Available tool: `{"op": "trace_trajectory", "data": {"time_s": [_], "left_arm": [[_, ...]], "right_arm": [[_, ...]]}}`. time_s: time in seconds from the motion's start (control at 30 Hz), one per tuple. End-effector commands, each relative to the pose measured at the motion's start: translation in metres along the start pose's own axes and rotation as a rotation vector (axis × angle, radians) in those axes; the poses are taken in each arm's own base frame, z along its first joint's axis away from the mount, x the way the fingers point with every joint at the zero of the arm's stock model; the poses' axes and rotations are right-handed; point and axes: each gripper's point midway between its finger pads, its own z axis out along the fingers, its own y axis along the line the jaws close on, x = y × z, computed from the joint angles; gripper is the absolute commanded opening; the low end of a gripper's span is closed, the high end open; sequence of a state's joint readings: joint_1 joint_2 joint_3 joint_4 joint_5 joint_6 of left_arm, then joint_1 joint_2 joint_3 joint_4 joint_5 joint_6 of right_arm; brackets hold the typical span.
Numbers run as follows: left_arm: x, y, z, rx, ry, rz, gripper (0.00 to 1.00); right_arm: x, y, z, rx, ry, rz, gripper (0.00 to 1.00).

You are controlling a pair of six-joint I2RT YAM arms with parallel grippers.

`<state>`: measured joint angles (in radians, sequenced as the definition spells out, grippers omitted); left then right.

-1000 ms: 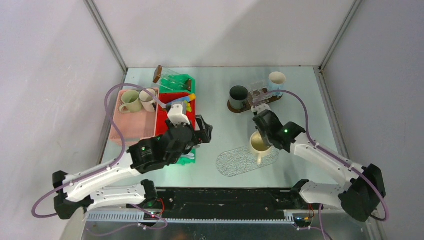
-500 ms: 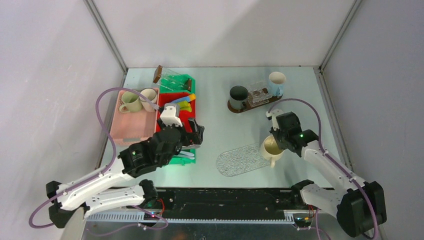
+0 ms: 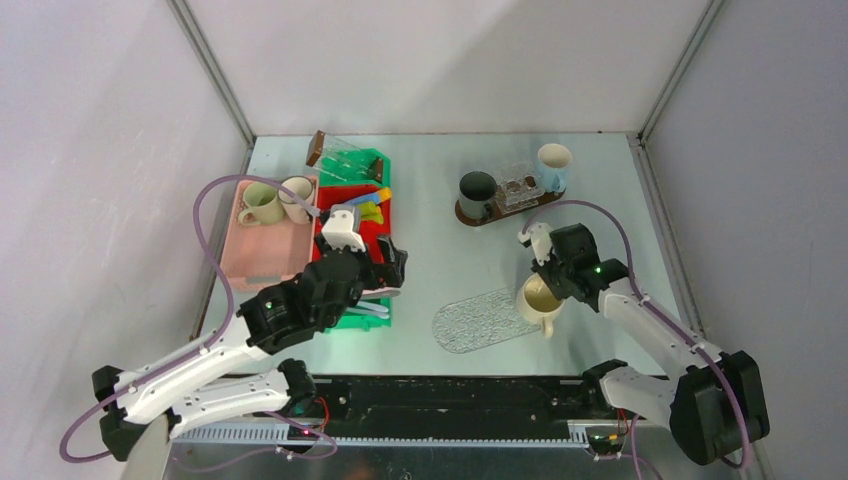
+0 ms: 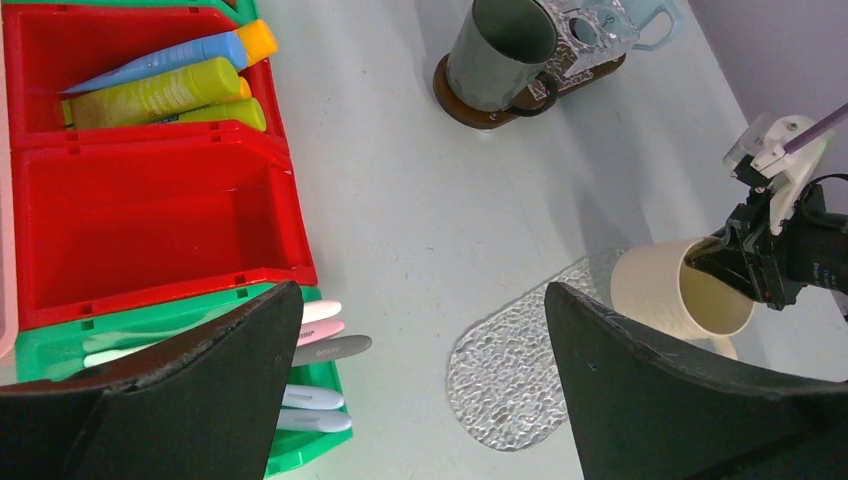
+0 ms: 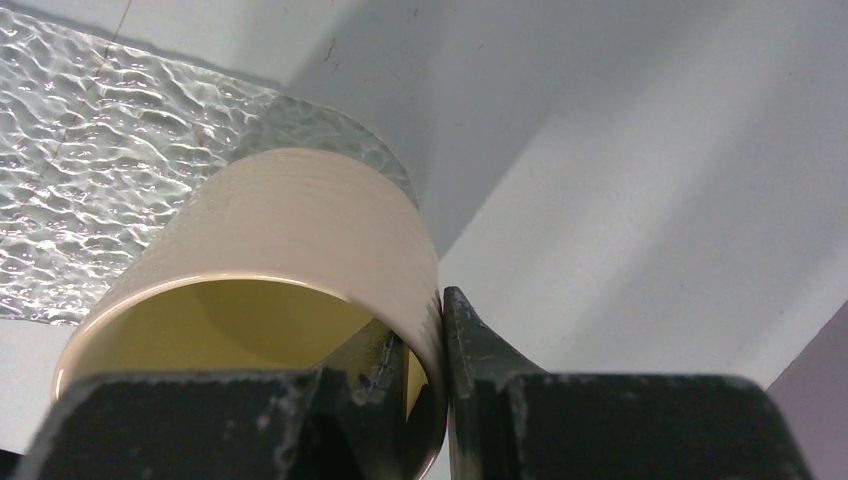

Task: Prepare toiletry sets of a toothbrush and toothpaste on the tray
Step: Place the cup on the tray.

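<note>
My right gripper is shut on the rim of a cream mug, one finger inside and one outside. It holds the mug tilted at the right end of the clear textured oval tray. My left gripper is open and empty, above the table beside the green bin of slim toothbrushes. Yellow, green and blue toothpaste tubes lie in the far red bin.
A pink tray at the left holds two mugs. A dark mug stands on a brown oval tray with a clear holder, and a pale blue mug is behind. The near red bin is empty.
My right gripper has lowered the cream mug and shifted it slightly to the right, at the tray's right end. My left arm has moved slightly to the left.
</note>
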<state>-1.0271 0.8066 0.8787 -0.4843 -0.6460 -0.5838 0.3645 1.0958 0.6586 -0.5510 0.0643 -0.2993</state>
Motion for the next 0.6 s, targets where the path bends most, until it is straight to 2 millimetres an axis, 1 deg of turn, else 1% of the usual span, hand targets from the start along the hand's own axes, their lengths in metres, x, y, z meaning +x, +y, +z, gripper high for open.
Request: {"op": "trace_trajectory", "data": {"time_s": [0.0, 0.07, 0.1, 0.3, 0.57], "left_arm": [[-0.008, 0.001, 0.0, 0.011, -0.032, 0.004, 0.97], [-0.008, 0.001, 0.0, 0.011, -0.033, 0.009, 0.97], [-0.008, 0.001, 0.0, 0.011, -0.032, 0.013, 0.97], [-0.009, 0.003, 0.0, 0.009, -0.035, 0.018, 0.97], [-0.009, 0.004, 0.003, 0.005, -0.041, 0.018, 0.97]], "right_arm": [[-0.032, -0.005, -0.001, -0.007, -0.12, -0.067, 0.0], [-0.034, -0.006, 0.0, -0.006, -0.125, -0.096, 0.0], [-0.037, -0.002, 0.001, -0.035, -0.14, -0.107, 0.0], [-0.041, 0.002, 0.003, -0.062, -0.167, -0.151, 0.0], [-0.04, 0.005, 0.01, -0.078, -0.17, -0.19, 0.03]]}}
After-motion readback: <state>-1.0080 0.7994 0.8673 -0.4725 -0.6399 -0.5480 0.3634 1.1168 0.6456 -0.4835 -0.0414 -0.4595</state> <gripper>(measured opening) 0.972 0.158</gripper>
